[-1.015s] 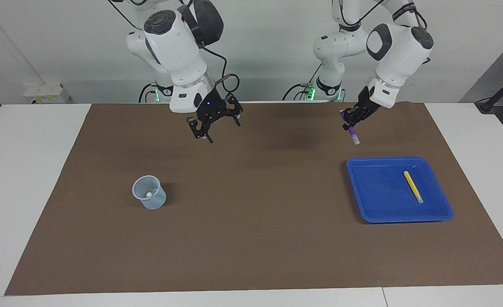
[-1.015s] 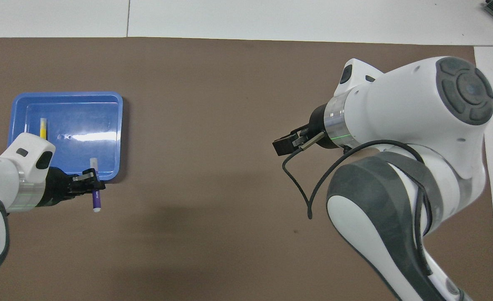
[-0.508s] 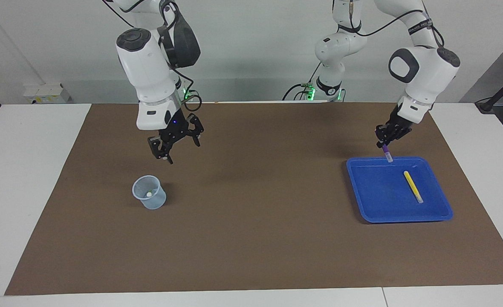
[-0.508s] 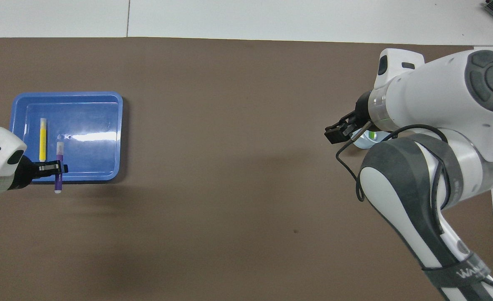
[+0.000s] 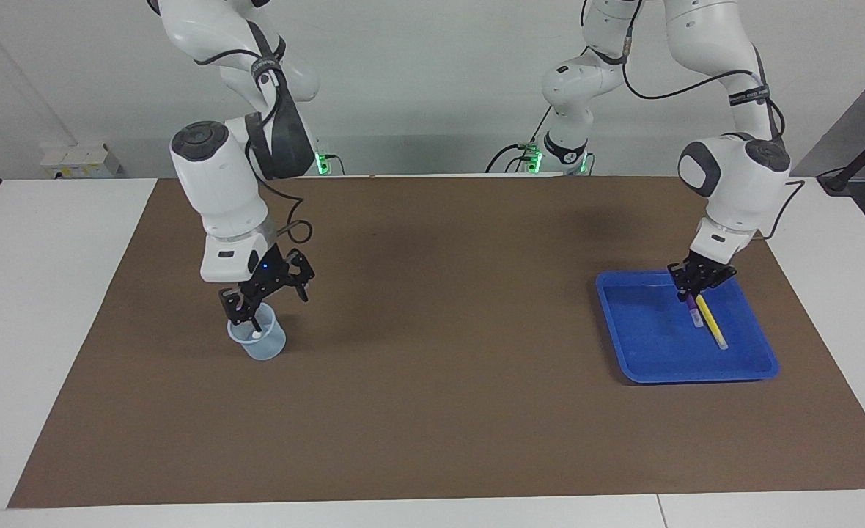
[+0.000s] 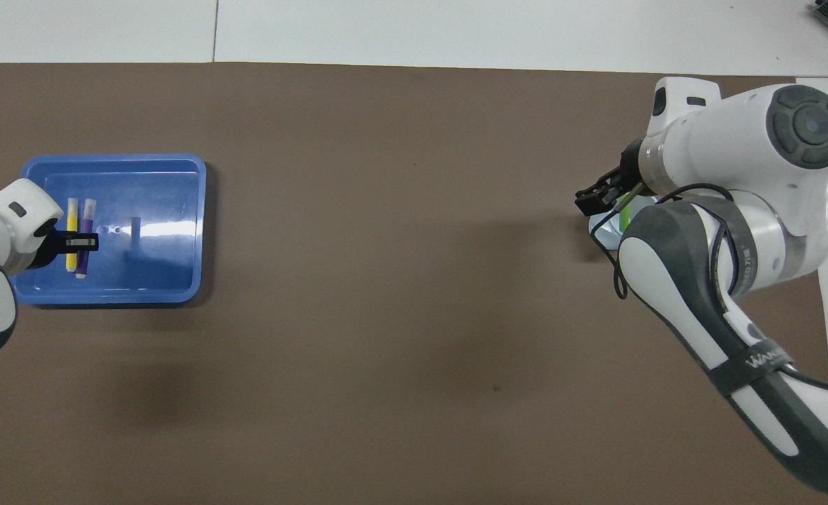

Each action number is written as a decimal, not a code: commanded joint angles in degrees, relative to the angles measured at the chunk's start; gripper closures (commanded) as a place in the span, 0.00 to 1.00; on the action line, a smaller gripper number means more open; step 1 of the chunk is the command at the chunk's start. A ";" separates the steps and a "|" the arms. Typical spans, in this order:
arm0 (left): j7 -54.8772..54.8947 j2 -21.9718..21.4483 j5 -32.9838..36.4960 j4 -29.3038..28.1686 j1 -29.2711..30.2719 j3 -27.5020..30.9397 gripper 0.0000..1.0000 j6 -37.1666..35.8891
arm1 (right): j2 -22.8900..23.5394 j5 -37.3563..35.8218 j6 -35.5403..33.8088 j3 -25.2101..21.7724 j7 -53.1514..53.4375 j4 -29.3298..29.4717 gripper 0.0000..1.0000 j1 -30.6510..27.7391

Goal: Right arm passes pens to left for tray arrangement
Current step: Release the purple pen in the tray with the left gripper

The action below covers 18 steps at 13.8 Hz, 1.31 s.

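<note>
Bench: white top with a big brown mat [image 5: 432,411] over most of it, plain pale wall past the robots, nothing else cluttering it.
Tray: the blue tray [image 5: 649,363] sat on the mat toward the left arm's end, yellow pen [image 5: 712,323] already lying flat inside.
Left tool: the left tool [image 5: 693,287] was down low in the tray, pinched shut on the purple pen [image 5: 693,314], which hung about level just beside the yellow one, pretty much parallel to it from above.
Right tool: the right tool [image 5: 256,308] had its jaws spread wide and nothing in them, dipping at the mouth of the little clear cup [image 5: 259,342] toward the right arm's end.
Green pen: only a whitish tip and a bit of green showed in the cup [image 6: 624,223], mostly hidden by the arm from overhead.
Risk, tray side: the purple pen looked about level, but if it got let go before lying flat I'd guess it rolls or knocks into the yellow pen and messes up the row.
Risk, cup side: that cup looked light and narrow, so a finger catching the rim could tip or shove it, and a sloppy pinch near the pen's end might let it swing for the handover.
Progress: my read was one placed, one going down, one left.
</note>
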 commanded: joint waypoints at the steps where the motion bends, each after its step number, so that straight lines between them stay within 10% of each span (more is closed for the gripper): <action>1: 0.21 2.99 1.49 1.98 0.33 -0.34 1.00 2.81 | 2.18 -3.32 2.77 0.68 -1.05 0.00 0.04 -1.69; 13: -2.16 5.37 1.40 -0.49 -0.03 -0.52 1.00 3.35 | 5.53 -3.86 2.96 0.94 -4.39 -1.15 0.28 -5.65; 14: -2.08 5.37 1.40 -0.66 -0.03 -0.52 0.78 3.35 | 5.53 -3.77 2.35 0.94 -4.39 -1.15 0.31 -5.65; 18: -2.08 5.37 1.40 -0.75 0.06 -0.61 0.58 3.44 | 5.45 -3.69 1.29 1.03 -4.39 -1.15 0.43 -5.74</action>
